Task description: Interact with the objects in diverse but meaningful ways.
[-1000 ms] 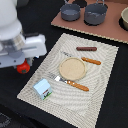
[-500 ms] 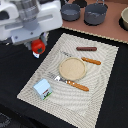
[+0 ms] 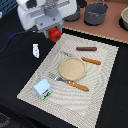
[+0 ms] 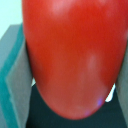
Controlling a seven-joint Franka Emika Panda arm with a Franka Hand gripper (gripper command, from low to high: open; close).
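**A:** Above the far corner of the placemat [image 3: 75, 75], toward the exterior view's left, we have the tomato [image 3: 54, 34] hanging in the claw [image 3: 54, 34], clear of the table [image 3: 15, 65].

**B:** And the grip? From the wrist view we see the tomato [image 4: 72, 55] filling nearly everything, with a grey pad [image 4: 17, 65] pressed against one flank.

**A:** So the claw is clamped on it, pads on opposite sides across the widest part. We judge it a light, hollow toy with a smooth, glossy skin, so likely slippery. Squeezing at the fattest part is the safest hold; any higher or lower and it could squirt out.

**B:** Which way does it point?

**A:** It looks nearly round from outside, but in the wrist view we read it as slightly elongated, its long axis running down between the pads, tapered end toward the table.

**B:** The other pieces?

**A:** The sausage [image 3: 86, 49] lies flat beyond the plate [image 3: 72, 67], its length running across the exterior view. The milk carton [image 3: 42, 89] stands upright on the near corner of the placemat, and the little white bottle [image 3: 36, 50] sits off the placemat on the dark table, well apart from the rest.
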